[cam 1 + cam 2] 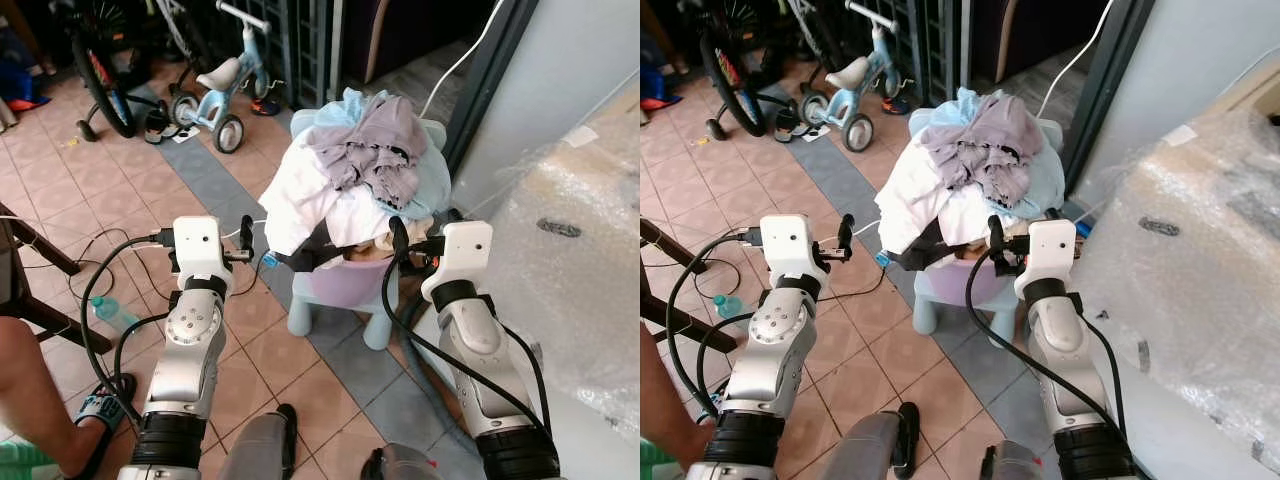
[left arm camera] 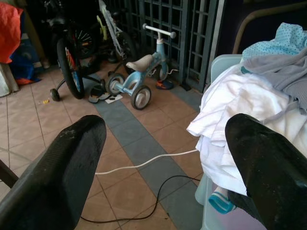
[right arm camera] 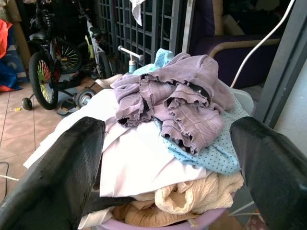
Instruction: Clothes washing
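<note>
Laundry [image 1: 350, 180] heaped on the basin [image 1: 345, 285] looks soft, floppy; both grippers, left [image 1: 243, 243] and right [image 1: 402, 240], gape wide, empty, beside it.

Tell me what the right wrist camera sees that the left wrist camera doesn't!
Right wrist camera alone: the whole crumpled purple top over the white cloth, cream fabric below, and the purple basin rim.

Left wrist camera alone: long stretches of a white cable and a black cable across the floor tiles, and a striped sock.

Both: the blue tricycle, the black bicycle, the white cloth, the dotted blue cloth, and open black fingers.
</note>
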`<state>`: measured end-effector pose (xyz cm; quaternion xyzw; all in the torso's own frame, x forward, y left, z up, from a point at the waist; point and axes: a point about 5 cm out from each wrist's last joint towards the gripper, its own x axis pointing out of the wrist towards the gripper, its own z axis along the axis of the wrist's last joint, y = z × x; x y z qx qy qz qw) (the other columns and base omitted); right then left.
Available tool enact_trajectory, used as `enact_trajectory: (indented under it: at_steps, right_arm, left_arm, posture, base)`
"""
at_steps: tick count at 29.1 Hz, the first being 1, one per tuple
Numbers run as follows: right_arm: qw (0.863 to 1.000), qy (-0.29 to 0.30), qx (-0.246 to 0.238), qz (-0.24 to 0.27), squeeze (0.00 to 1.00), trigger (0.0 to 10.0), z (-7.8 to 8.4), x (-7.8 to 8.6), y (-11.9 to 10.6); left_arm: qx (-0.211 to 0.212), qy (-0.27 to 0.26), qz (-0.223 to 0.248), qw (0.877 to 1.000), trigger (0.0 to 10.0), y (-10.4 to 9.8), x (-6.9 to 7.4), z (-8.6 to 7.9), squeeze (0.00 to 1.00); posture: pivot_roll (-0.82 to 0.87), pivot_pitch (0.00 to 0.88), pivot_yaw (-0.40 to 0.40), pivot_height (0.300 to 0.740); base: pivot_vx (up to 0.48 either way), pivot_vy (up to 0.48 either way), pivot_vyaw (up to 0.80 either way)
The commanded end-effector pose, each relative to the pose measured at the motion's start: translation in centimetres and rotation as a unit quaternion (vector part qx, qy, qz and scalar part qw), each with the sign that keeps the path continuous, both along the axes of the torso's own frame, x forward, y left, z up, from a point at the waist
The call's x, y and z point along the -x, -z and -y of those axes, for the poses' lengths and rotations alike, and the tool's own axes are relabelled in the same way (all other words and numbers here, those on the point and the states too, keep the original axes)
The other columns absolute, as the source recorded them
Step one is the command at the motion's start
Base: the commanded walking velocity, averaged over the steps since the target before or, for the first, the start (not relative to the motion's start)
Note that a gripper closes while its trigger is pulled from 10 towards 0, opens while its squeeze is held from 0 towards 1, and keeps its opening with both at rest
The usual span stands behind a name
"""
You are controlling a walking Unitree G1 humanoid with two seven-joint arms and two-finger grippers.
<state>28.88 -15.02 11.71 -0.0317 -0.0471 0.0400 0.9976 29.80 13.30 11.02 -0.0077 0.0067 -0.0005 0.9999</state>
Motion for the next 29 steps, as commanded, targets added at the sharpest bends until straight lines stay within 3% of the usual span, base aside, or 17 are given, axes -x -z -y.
enact_trajectory:
  at_steps: [1, 6, 12, 15, 19, 22, 26, 29]
  right_arm:
    - [1.0, 0.014, 0.001, -0.019, 0.0, 10.0, 0.6, 0.3, 0.8]
    - [0.999, 0.036, -0.013, -0.029, 0.0, 10.0, 1.2, 0.6, 1.2]
    - [0.998, 0.047, 0.002, -0.041, 0.0, 10.0, 1.7, 1.0, 1.8]
    - [0.997, 0.056, 0.018, -0.045, 0.0, 10.0, 1.7, 0.9, 1.9]
    - [0.994, 0.071, 0.079, -0.028, 0.0, 10.0, 1.2, 0.5, 1.6]
    - [0.998, 0.052, 0.025, -0.028, 0.0, 10.0, 0.6, 0.3, 1.4]
    - [0.998, 0.025, 0.065, -0.006, 0.0, 10.0, 0.4, 0.2, 0.7]
    - [0.999, 0.007, 0.015, -0.031, 0.0, 10.0, 0.3, 0.2, 1.1]
  left_arm:
    - [-0.002, 0.011, -0.008, 1.0, 10.0, 0.4, 0.1, 0.4, 0.0]
    - [-0.002, 0.007, -0.008, 1.0, 10.0, 0.5, 0.3, 0.2, 0.0]
    - [-0.004, 0.011, -0.012, 1.0, 10.0, 1.0, 0.7, -0.3, 0.0]
    - [-0.006, 0.011, -0.011, 1.0, 10.0, 0.9, 0.6, -0.4, 0.0]
    - [-0.003, 0.011, -0.008, 1.0, 10.0, 0.8, 0.4, -0.3, 0.0]
    - [0.003, 0.013, -0.01, 1.0, 10.0, 0.9, 0.4, -0.3, 0.0]
    - [0.001, 0.013, -0.01, 1.0, 10.0, 0.9, 0.4, -0.3, 0.0]
    - [0.01, 0.008, -0.011, 1.0, 10.0, 0.9, 0.4, -0.4, 0.0]
  posture:
    - [-0.03, 0.126, 0.042, 0.74]
    - [-0.03, 0.121, 0.041, 0.74]
    - [-0.03, 0.117, 0.044, 0.74]
    - [-0.03, 0.113, 0.047, 0.74]
    - [-0.03, 0.112, 0.047, 0.74]
    - [-0.03, 0.109, 0.044, 0.74]
    - [-0.03, 0.107, 0.039, 0.74]
    - [-0.02, 0.106, 0.036, 0.74]
  base:
    - [0.0, 0.0, 0.8]
    - [0.0, 0.0, 0.14]
    - [0.391, 0.0, 0.0]
    - [0.44, 0.0, 0.0]
    - [0.458, 0.0, 0.0]
    - [0.456, 0.0, 0.0]
    - [0.454, 0.0, 0.0]
    - [0.453, 0.0, 0.0]
